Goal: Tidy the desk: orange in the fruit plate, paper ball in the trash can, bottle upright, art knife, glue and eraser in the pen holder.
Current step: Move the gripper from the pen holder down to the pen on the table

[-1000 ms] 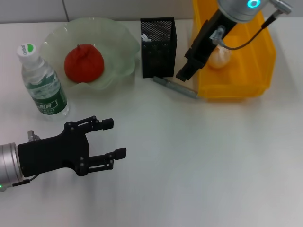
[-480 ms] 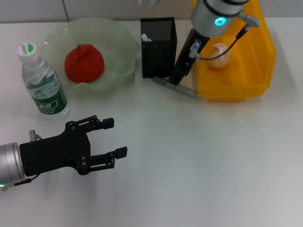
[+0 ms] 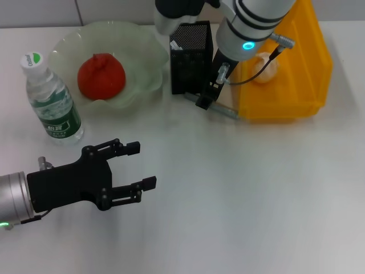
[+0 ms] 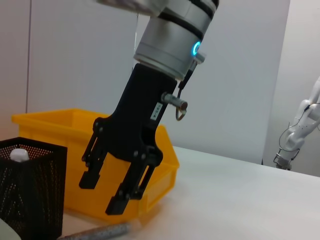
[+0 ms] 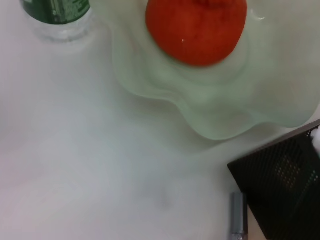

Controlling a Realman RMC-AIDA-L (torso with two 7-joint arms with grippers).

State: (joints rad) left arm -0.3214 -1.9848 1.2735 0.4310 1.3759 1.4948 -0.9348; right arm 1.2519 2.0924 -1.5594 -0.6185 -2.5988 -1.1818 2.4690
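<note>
The orange (image 3: pixel 101 75) lies in the pale green fruit plate (image 3: pixel 142 80). The bottle (image 3: pixel 51 103) stands upright at the far left. The paper ball (image 3: pixel 265 67) lies in the yellow trash can (image 3: pixel 285 109). A grey art knife (image 3: pixel 226 111) lies on the table between the black mesh pen holder (image 3: pixel 191 57) and the trash can. My right gripper (image 3: pixel 204 101) hangs open just above the knife's near end; the left wrist view shows it (image 4: pixel 101 193) over the knife (image 4: pixel 100 231). My left gripper (image 3: pixel 141 166) is open and empty, low at the near left. The eraser is out of view.
A white item (image 4: pixel 20 155) shows inside the pen holder (image 4: pixel 30 192); I cannot tell what it is. The right wrist view shows the orange (image 5: pixel 196 27), the plate (image 5: pixel 215 115), the bottle base (image 5: pixel 57 12) and the knife's end (image 5: pixel 238 215).
My right arm has swung left from over the trash can and come down in front of the pen holder, over the art knife. The left gripper has barely moved.
</note>
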